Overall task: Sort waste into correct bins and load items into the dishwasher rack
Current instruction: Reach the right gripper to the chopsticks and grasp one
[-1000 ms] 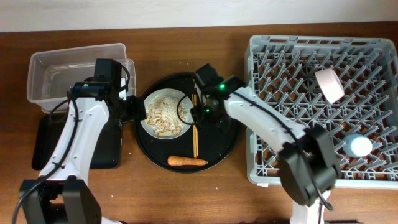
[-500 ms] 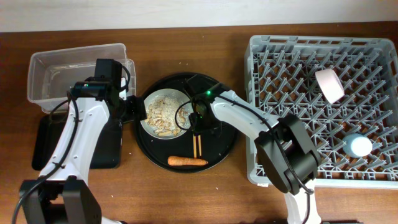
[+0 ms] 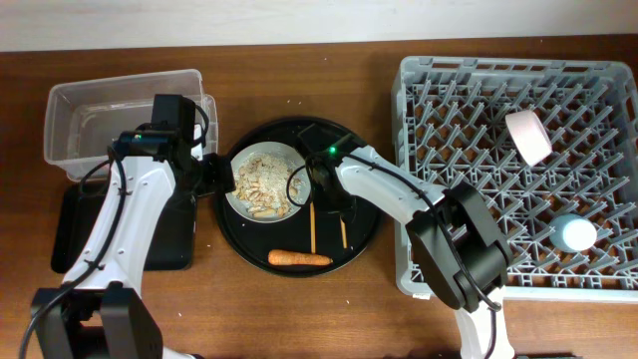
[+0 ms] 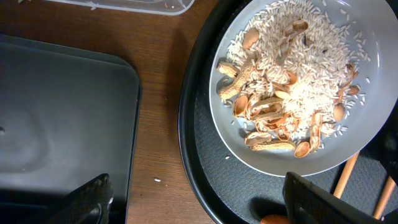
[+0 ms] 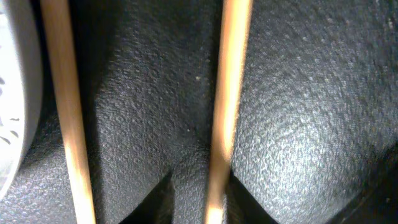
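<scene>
Two chopsticks (image 3: pixel 312 224) lay apart on the round black tray (image 3: pixel 361 227), right of one plate (image 4: pixel 373 59) of food scraps (image 3: pixel 263 185), with one carrot (image 3: pixel 299 258) nearer. The left hand (image 3: pixel 213 175) gaped wide, empty. The right hand (image 5: pixel 196 200) straddled one chopstick; whether it gripped could not be told.

The left arm (image 3: pixel 125 214) rises from its base at the near left edge and leans toward the far side and rightward. Its white link is bent at the elbow and its wrist is turned right. The left gripper (image 3: pixel 212 173) points right and downward, its fingers (image 4: pixel 90 200) spread wide with nothing between them. The right arm (image 3: pixel 409 194) comes up from the near right, folds at a dark elbow and stretches left, a green light glowing at the wrist. The right gripper (image 3: pixel 328 196) aims straight down. Its dark fingertips (image 5: pixel 155 200) stand close on either side of one chopstick (image 5: pixel 221 93) (whether they actually pinch it cannot be told).
</scene>
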Robot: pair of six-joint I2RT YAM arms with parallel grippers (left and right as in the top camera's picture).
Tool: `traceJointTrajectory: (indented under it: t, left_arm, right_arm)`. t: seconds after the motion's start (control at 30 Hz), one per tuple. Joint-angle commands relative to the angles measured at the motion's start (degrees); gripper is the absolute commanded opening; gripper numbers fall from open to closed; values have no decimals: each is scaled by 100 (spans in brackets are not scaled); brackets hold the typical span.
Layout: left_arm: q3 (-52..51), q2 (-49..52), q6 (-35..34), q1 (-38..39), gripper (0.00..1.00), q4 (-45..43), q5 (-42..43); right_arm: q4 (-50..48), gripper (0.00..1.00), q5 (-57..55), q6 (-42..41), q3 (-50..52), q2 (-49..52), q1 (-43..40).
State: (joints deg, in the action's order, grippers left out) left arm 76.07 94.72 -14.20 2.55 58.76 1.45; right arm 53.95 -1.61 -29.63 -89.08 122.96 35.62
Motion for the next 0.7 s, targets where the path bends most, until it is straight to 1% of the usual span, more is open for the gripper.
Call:
traceJointTrajectory:
  t: [0.0, 0.1, 0.23, 0.33, 0.5, 0.6, 0.67]
  left_arm:
    - [42, -131, -57, -24, 87, 9, -17]
    - [42, -131, -57, -24, 87, 9, -20]
    - [42, -131, -57, -20, 87, 9, -20]
    - [42, -131, -57, -20, 87, 7, -20]
    - [42, -131, -57, -20, 87, 2, -20]
    - [42, -131, -57, -20, 87, 0, -20]
    - [42, -131, -57, -20, 87, 2, -20]
  right_arm:
    - [76, 11, 0, -90, 42, 162, 11]
    - [68, 5, 232, -87, 42, 162, 11]
    - [68, 4, 245, -90, 35, 146, -13]
    - [146, 4, 245, -37, -2, -160, -166]
    - [723, 4, 264, 852, -326, -1272, -673]
    - [988, 4, 254, 1360, -337, -2190, -1292]
    - [1204, 4, 216, 1596, -337, -2371, -1700]
